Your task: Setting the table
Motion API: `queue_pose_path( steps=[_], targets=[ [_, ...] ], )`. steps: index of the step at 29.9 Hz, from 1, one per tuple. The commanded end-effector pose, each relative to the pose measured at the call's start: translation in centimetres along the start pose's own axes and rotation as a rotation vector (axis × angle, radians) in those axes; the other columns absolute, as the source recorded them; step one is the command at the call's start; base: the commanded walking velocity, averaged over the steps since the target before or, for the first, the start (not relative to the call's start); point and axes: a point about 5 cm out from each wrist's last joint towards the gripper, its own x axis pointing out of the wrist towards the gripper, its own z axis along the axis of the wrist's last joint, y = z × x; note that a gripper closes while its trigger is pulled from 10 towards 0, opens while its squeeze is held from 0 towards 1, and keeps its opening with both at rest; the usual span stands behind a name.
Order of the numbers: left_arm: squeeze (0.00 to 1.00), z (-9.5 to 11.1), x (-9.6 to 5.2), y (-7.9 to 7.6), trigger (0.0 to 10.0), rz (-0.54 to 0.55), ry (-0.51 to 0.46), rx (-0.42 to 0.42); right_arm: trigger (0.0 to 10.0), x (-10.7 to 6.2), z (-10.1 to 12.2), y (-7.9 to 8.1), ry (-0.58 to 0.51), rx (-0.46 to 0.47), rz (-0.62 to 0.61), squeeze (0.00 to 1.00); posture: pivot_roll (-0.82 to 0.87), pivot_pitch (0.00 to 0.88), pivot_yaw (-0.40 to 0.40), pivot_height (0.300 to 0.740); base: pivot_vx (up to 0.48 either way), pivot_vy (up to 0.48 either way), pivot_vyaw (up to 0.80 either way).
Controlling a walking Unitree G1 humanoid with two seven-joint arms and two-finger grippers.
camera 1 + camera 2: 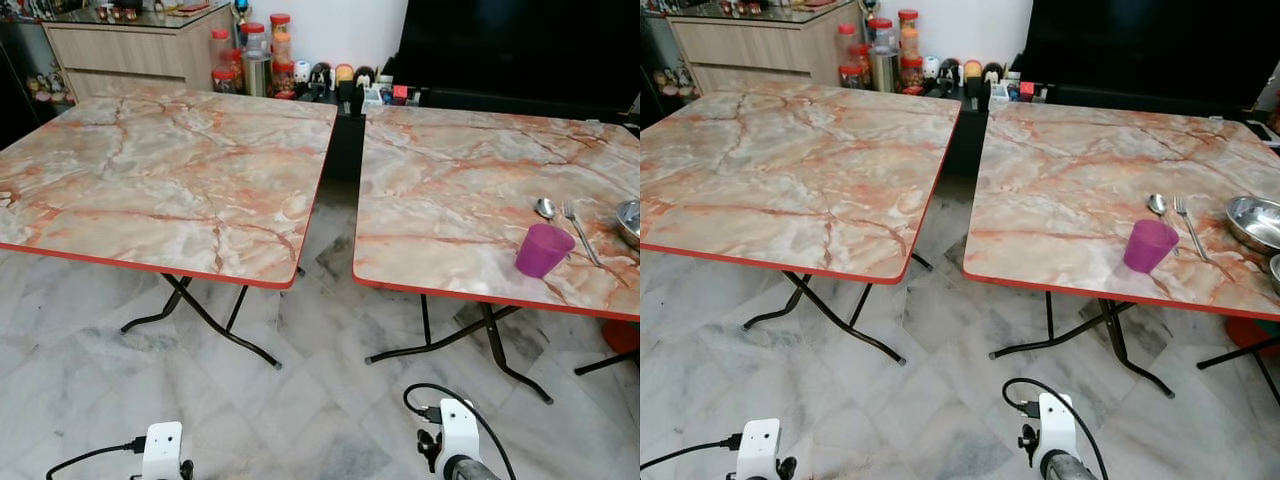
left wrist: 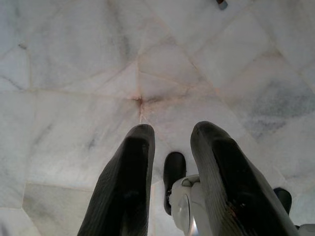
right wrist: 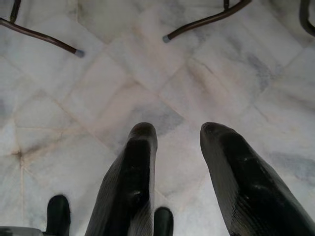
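Two marble-patterned folding tables stand side by side, the left table (image 1: 150, 180) bare and the right table (image 1: 450, 200) carrying tableware near its right front. On it are a purple cup (image 1: 543, 250), a spoon (image 1: 546, 209), a fork (image 1: 580, 232) and a metal bowl (image 1: 1256, 222), with a second bowl's rim (image 1: 1275, 272) at the edge. Both arms hang low over the floor. My left gripper (image 2: 170, 135) is open with nothing between its fingers. My right gripper (image 3: 178, 132) is open and empty too, pointing at the marble floor.
A gap of floor (image 1: 335, 250) separates the tables. Black table legs (image 1: 205, 320) splay out underneath. Behind stand a wooden cabinet (image 1: 130, 50), several jars (image 1: 255, 55) and small figurines, and a dark TV (image 1: 520, 45). Pale marble tiles (image 1: 300, 410) lie in front of me.
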Motion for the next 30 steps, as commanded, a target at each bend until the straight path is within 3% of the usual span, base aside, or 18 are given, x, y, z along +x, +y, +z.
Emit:
queue_pose_path(
  steps=[1,21,30],
  targets=[
    [0.00,-0.19,-0.01,-0.14,10.0,-0.009,0.012,0.003,10.0,-0.03,0.08,-0.18,-0.011,0.020,-0.005,0.00,0.06,0.000,-0.040,0.732,0.364,0.000,0.00],
    [0.00,-0.38,-0.03,-0.18,10.0,-0.006,0.023,0.006,10.0,0.00,0.58,-0.53,-0.033,0.042,-0.017,0.00,0.05,0.000,-0.043,0.732,0.355,0.000,0.00],
    [0.00,-0.32,-0.05,-0.33,10.0,-0.012,0.008,0.001,10.0,0.01,0.65,-0.57,-0.036,0.046,-0.018,0.00,0.05,0.000,-0.043,0.732,0.000,0.000,0.00]
  ],
)
